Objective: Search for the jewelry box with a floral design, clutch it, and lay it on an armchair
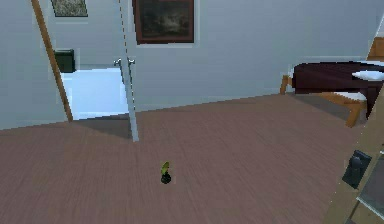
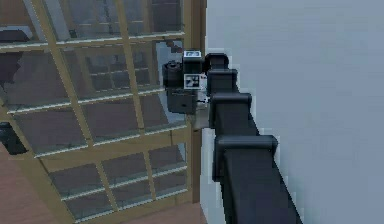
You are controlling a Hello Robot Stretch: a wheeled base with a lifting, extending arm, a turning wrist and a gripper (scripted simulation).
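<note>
- Jewelry box: I cannot tell where it is from where I stand; nothing on the floor or the furniture has a shape and colour that identify it.
- Gripper [image 2: 169,80]: located at the far end of the arm [image 2: 240,150], against a wood-framed glass-paned door [image 2: 90,110]. I cannot tell whether the fingers are apart or together, nor whether the gripper holds anything.
- Arm side surroundings: a plain pale wall [image 2: 300,70] adjoins the glass-paned door on the arm side view's right.
- Floor [image 1: 230,150]: reddish-brown wood boards.
- On the floor: one small dark thing with a yellow-green top [image 1: 166,175], standing alone, well apart from the furniture.
- Door [image 1: 127,70]: ajar, with a metal handle; a light-blue room lies beyond it.
- Bed [image 1: 330,78]: wood frame, dark maroon cover, white pillow [image 1: 368,75], at the forward view's right.
- Grey-blue wall: carries a dark framed picture [image 1: 163,20].
</note>
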